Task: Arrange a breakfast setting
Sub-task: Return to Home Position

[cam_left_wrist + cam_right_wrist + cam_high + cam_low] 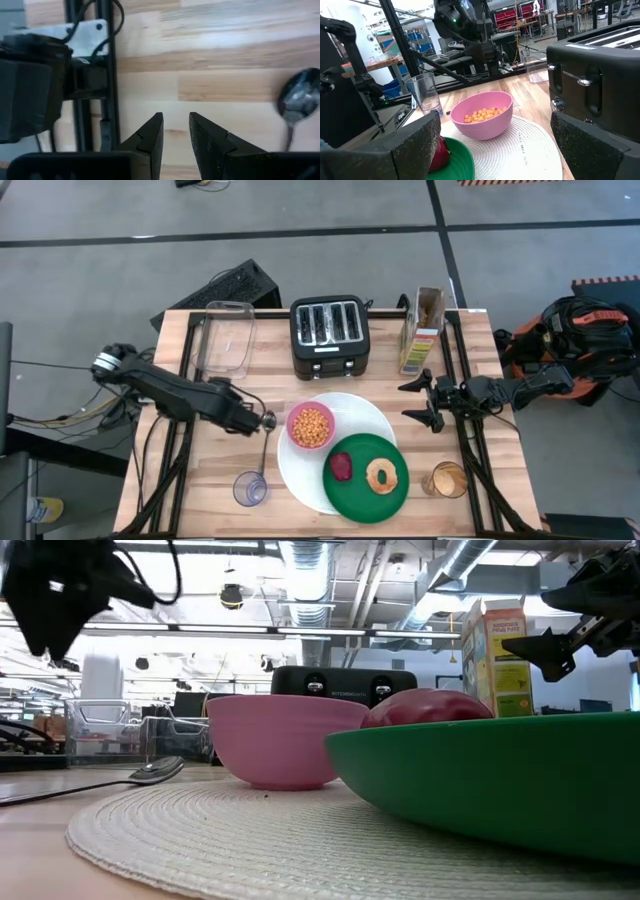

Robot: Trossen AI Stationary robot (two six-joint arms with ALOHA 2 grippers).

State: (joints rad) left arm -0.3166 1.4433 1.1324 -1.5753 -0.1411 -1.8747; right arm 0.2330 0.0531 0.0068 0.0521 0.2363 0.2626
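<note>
A large white round placemat (297, 465) lies at the table's middle. On its far left part stands a small pink bowl (311, 425) of yellow balls. A dark-green plate (362, 498) overlaps its near right part and carries a bagel ring (381, 475) and a red food piece (342, 466). A metal spoon (264, 450) lies flat on the wood left of the white placemat, near an empty tumbler (250, 488). My left gripper (175, 120) hovers above the table beside the spoon's bowl (299, 100), fingers a little apart with nothing between them. My right gripper (425, 402) waits wide open at the right.
A black toaster (330, 335), a clear rectangular container (225, 338) and an open carton (424, 330) stand along the far edge. A tumbler with brownish drink (447, 479) stands right of the green plate. Black rails (107, 75) run along the table's sides.
</note>
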